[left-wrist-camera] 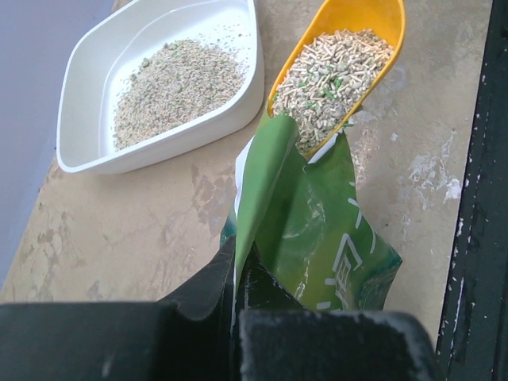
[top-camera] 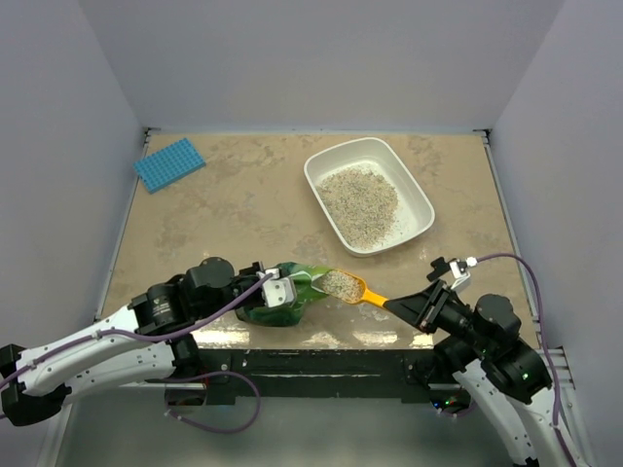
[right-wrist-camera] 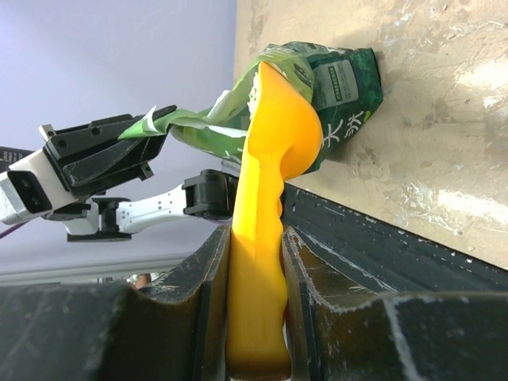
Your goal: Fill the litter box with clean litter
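Observation:
The white litter box [top-camera: 421, 199] [left-wrist-camera: 87, 95] stands at the back right with a heap of clean litter [top-camera: 358, 202] [left-wrist-camera: 176, 87] inside. A green pouch bag [top-camera: 292, 292] [left-wrist-camera: 325, 230] [right-wrist-camera: 341, 87] lies near the front edge. My left gripper [top-camera: 276, 289] [left-wrist-camera: 236, 274] is shut on the bag's open lip. My right gripper [top-camera: 417, 306] [right-wrist-camera: 255, 262] is shut on the handle of an orange-yellow scoop [top-camera: 362, 291] [left-wrist-camera: 357, 20] [right-wrist-camera: 270, 151]. The scoop's bowl sits at the bag's mouth, heaped with litter pellets [top-camera: 340, 283] [left-wrist-camera: 333, 75].
A flat blue gridded mat [top-camera: 168, 163] lies at the back left. Grey walls enclose the table on three sides. A black frame [left-wrist-camera: 484, 238] [right-wrist-camera: 397, 254] runs along the table's near edge beside the bag.

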`<state>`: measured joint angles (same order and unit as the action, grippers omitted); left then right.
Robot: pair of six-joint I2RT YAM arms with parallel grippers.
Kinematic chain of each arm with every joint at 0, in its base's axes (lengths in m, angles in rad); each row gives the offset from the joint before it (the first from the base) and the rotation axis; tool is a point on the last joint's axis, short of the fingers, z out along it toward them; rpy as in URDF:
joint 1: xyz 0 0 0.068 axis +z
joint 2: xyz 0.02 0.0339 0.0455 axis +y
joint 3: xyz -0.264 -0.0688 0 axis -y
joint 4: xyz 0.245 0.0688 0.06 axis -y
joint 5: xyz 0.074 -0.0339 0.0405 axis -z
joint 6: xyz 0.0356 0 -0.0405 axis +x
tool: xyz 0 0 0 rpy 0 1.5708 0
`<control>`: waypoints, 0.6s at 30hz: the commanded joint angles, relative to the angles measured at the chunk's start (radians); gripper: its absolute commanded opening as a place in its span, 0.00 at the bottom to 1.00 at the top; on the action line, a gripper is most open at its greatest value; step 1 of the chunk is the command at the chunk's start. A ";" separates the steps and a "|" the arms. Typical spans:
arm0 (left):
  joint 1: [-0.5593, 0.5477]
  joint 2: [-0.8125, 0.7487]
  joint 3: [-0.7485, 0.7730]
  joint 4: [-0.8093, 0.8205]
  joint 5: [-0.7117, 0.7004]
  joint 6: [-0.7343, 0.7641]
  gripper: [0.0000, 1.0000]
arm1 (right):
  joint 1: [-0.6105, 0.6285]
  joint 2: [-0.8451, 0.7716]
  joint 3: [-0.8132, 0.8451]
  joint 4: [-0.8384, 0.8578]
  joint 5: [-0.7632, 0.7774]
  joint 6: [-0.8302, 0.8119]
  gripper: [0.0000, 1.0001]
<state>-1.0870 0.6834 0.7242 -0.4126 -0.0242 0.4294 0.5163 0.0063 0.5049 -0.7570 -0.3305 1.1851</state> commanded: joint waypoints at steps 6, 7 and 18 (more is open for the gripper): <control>0.001 -0.057 0.012 0.078 -0.075 -0.032 0.00 | -0.001 0.052 0.086 0.005 0.022 0.002 0.00; 0.001 -0.061 0.014 0.077 -0.072 -0.034 0.00 | -0.002 0.058 0.090 0.014 0.018 0.005 0.00; 0.001 -0.099 0.020 0.075 -0.060 -0.044 0.00 | -0.001 0.077 0.121 0.113 -0.028 0.070 0.00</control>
<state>-1.0866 0.6033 0.7235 -0.4156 -0.0853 0.4133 0.5159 0.0925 0.5896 -0.7280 -0.3336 1.2041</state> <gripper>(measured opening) 0.018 0.297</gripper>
